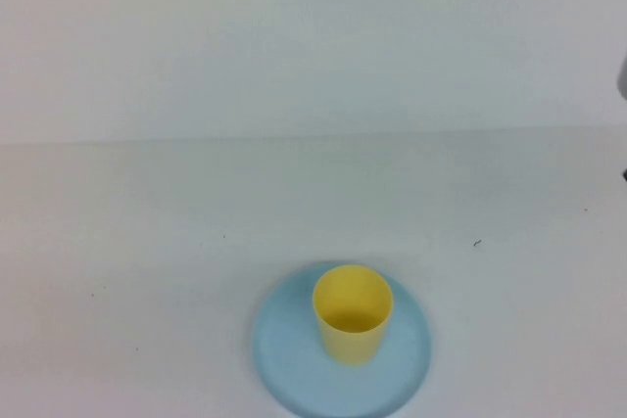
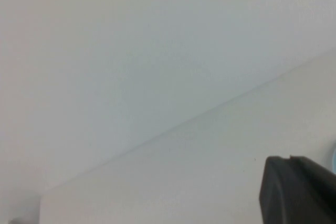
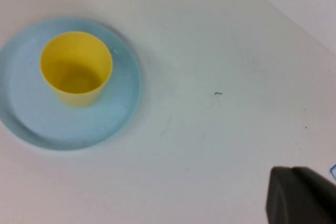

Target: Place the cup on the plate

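The yellow cup [image 1: 352, 313] stands upright on the light blue plate [image 1: 294, 359] near the table's front edge, a little behind the plate's centre. The right wrist view shows the same cup [image 3: 76, 67] on the plate [image 3: 121, 103], well away from my right gripper [image 3: 290, 170], whose dark fingers are pressed together with nothing between them. My left gripper [image 2: 290, 158] is shut and empty over bare table; a sliver of the plate [image 2: 334, 157] shows beside it. Neither gripper appears in the high view.
A white table [image 1: 147, 242] meets a white wall at the back. A small dark speck [image 1: 477, 243] lies on the table right of the plate. A dark object edge [image 1: 623, 80] shows at the far right.
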Motion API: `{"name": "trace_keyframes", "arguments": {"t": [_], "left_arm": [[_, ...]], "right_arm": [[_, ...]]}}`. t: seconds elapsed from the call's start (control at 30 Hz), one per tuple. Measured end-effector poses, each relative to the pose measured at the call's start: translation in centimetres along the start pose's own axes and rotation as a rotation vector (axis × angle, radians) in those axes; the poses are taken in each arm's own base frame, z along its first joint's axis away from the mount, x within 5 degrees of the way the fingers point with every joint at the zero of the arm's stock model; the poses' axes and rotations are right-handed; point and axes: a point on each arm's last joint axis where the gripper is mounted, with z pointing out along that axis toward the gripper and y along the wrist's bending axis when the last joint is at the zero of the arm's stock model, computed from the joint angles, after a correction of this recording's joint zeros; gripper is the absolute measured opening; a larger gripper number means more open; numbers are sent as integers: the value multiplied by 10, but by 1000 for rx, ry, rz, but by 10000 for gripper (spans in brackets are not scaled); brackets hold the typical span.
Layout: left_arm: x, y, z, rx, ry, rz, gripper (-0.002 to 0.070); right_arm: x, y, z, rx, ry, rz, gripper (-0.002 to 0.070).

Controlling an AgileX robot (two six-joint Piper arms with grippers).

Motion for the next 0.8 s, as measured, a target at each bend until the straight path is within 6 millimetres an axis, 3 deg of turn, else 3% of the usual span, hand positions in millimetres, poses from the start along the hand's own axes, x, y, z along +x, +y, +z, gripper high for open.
{"name": "trace_keyframes", "arguments": {"t": [0.2,0.37,0.6,0.8], "left_arm": [[5,4,-1,-78,69,-12,0],[9,11,-5,-262,131,-81,0],[7,10,-17,-441,-21,-234,0],[49,-1,-4,-442,-51,-235,0]], "right_arm": [[26,2,4,4,11,-18,2],[29,5,7,-8,28,-15,2],[27,6,14,-10,50,-23,2],[21,-4,18,85,-53,97,2]]}}
